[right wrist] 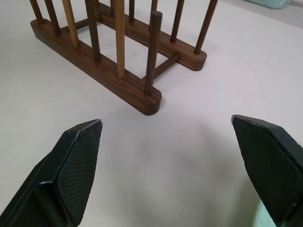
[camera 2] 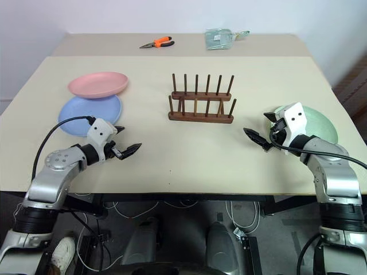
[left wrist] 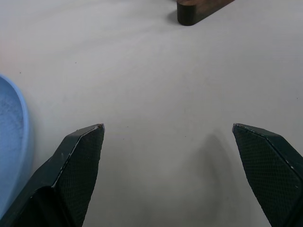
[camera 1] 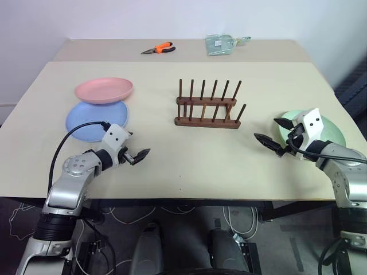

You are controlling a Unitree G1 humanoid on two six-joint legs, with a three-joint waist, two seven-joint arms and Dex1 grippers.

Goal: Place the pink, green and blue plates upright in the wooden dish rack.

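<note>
The pink plate (camera 1: pixel 104 90) lies at the table's left, overlapping the far edge of the blue plate (camera 1: pixel 94 121). At the right edge of the table rests the green plate (camera 1: pixel 332 130). The wooden dish rack (camera 1: pixel 207 106) stands empty in the middle, its pegs upright. My left gripper (camera 1: pixel 140 142) hovers open just right of the blue plate (left wrist: pixel 12 137), holding nothing. My right gripper (camera 1: pixel 265 128) is open too, at the green plate's left rim, pointing toward the rack's near end (right wrist: pixel 118 71).
Orange-handled pliers (camera 1: pixel 159 48) and a pale green packet (camera 1: pixel 221 44) lie on the far table section. Bare tabletop (camera 1: pixel 195 166) stretches between the two grippers, in front of the rack.
</note>
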